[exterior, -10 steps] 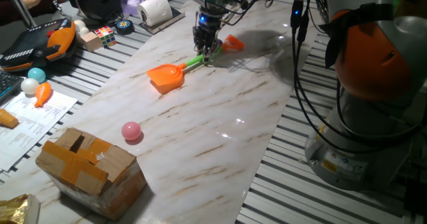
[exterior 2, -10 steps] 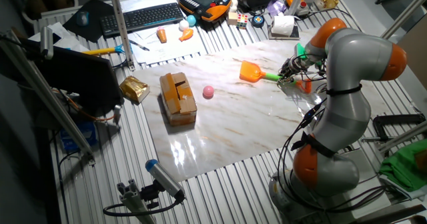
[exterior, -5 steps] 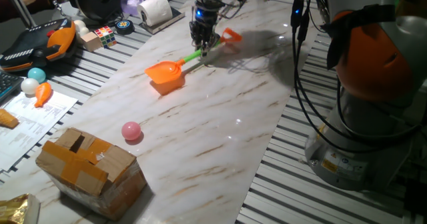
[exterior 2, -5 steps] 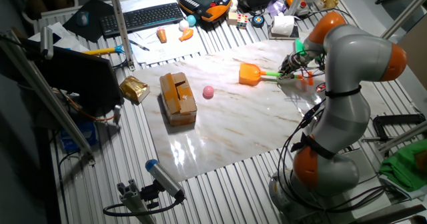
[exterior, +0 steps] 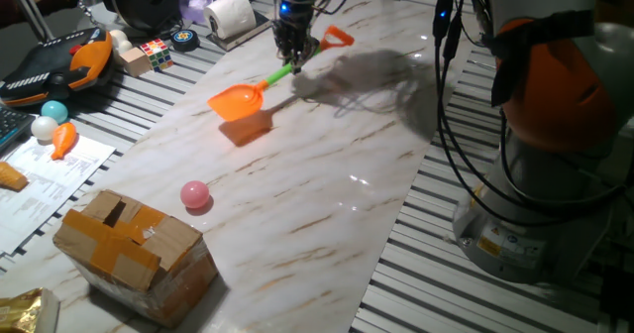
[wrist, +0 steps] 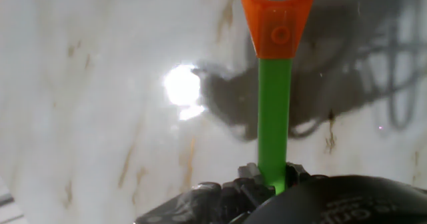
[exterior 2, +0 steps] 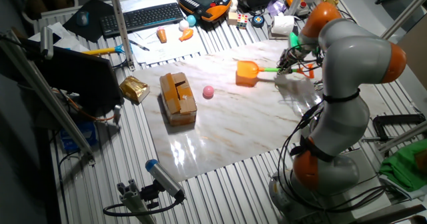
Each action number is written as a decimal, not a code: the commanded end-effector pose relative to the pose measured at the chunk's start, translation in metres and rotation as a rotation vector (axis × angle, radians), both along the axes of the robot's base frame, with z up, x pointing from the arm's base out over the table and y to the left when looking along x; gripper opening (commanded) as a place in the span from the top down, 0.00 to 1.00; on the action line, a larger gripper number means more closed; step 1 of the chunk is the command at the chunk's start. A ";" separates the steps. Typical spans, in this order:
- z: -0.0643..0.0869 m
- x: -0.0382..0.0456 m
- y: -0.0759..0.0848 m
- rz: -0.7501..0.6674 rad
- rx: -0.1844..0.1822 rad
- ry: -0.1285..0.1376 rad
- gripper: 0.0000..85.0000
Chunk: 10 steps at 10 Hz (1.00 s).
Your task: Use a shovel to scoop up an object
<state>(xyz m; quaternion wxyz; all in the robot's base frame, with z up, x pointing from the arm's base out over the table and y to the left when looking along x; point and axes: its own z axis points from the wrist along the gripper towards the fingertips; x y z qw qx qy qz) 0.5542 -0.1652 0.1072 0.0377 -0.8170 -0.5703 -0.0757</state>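
Observation:
The shovel hangs above the marble sheet, its orange blade low to the left and its orange D-end up to the right. My gripper is shut on the green shaft. In the other fixed view the shovel is held the same way by the gripper. The hand view shows the green shaft running from between the fingers to the orange D-end. The pink ball rests on the marble, well in front of the blade and apart from it, and shows as the ball in the other fixed view.
A taped cardboard box stands near the pink ball. At the left edge lie a teal ball, a white ball, a toy carrot and papers. A paper roll and a puzzle cube stand at the back. The robot base fills the right.
The gripper has risen and shifted toward the back left with the shovel; the blade has left the marble and now hangs above its shadow. The pink ball has not moved.

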 end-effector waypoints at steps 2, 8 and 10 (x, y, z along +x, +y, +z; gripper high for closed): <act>0.009 -0.0005 0.017 0.004 -0.042 -0.001 0.99; 0.025 0.0012 0.052 0.093 -0.162 -0.008 0.99; 0.028 0.0031 0.058 0.110 -0.169 0.015 0.99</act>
